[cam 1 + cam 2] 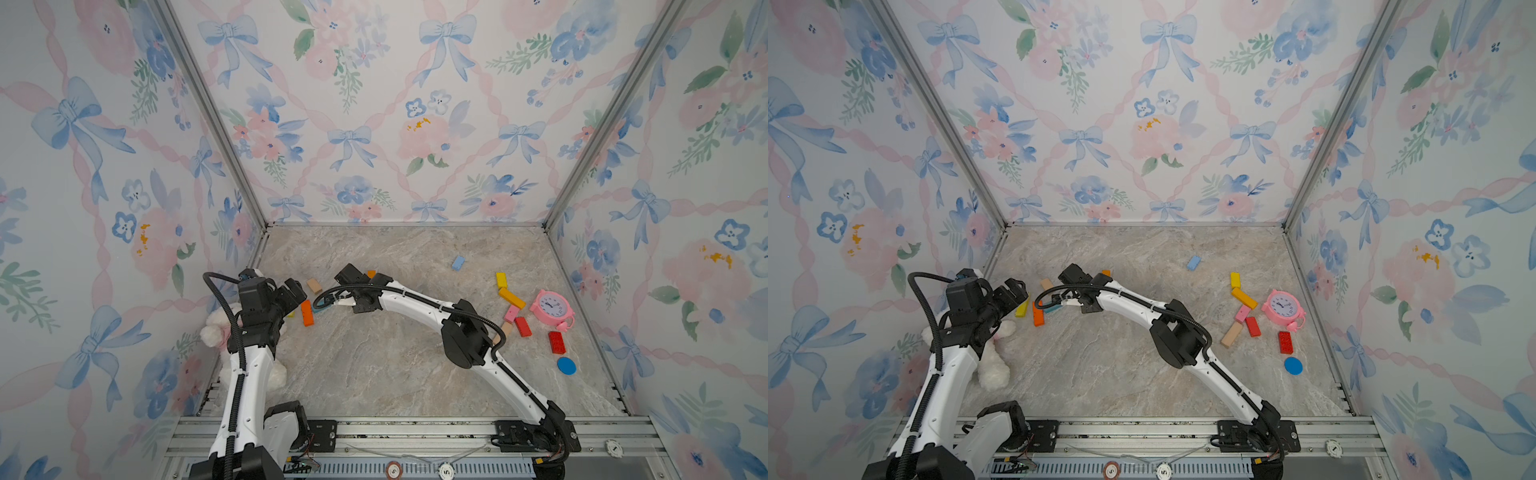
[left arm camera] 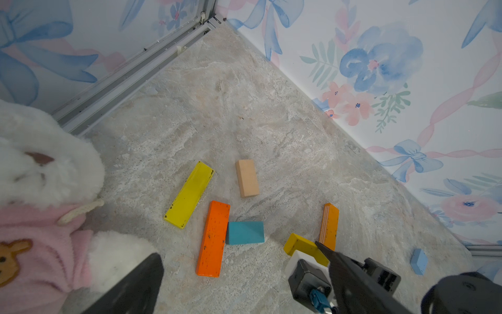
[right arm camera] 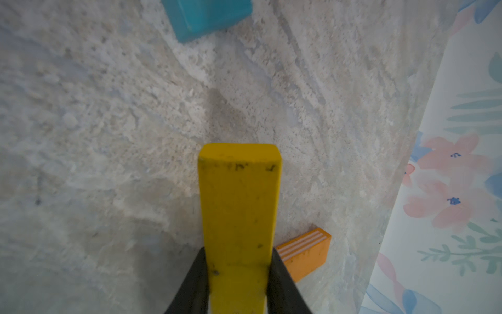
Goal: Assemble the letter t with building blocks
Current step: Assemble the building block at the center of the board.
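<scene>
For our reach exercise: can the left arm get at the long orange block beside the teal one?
Probably yes. The left gripper is open, empty and well above and to the side of the orange block, whose top is bare; only the teal block touching one long side might crowd a finger.

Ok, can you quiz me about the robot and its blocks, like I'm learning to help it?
1. True or false: the right gripper is holding a yellow block.
2. What colour is the block touching the long orange block? A teal, B purple, C green.
3. Fill the gap: the left gripper is ___ and empty.
Key: 1 true. 2 A, the teal block. 3 open.
</scene>
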Available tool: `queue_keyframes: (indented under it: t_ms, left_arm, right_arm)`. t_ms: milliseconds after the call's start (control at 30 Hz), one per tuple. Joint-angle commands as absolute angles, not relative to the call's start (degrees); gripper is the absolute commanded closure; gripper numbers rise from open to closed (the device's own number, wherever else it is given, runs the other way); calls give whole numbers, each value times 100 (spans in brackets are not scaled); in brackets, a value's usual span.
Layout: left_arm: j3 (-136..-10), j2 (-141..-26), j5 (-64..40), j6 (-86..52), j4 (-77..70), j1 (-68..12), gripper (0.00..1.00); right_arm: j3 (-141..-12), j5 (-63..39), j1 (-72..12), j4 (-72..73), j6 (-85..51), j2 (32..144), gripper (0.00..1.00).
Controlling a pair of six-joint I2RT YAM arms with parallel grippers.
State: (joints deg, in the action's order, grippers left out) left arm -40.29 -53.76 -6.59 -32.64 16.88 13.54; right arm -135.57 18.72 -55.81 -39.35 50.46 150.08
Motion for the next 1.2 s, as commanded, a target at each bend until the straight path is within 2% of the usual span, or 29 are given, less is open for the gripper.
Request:
queue_keyframes:
  t_ms: [0, 200, 467, 1167]
  left_arm:
    - [-4009, -5291, -783, -3204, 1716, 1381, 2]
    - [-3989, -5247, -799, -3174, 1723, 1380, 2]
    - [-3985, -5239, -801, -3149, 1709, 1381, 2]
    - [-3933, -5247, -847, -3137, 1716, 1387, 2]
  right_arm:
    - [-13767, 1827, -5638, -3848, 5065, 15169, 91]
    - [-13841, 1869, -5603, -3695, 5063, 15294, 88]
    - [-13834, 1846, -5511, -3494, 5124, 15364, 76]
    - [-13693, 2065, -5379, -3358, 5170, 15405, 62]
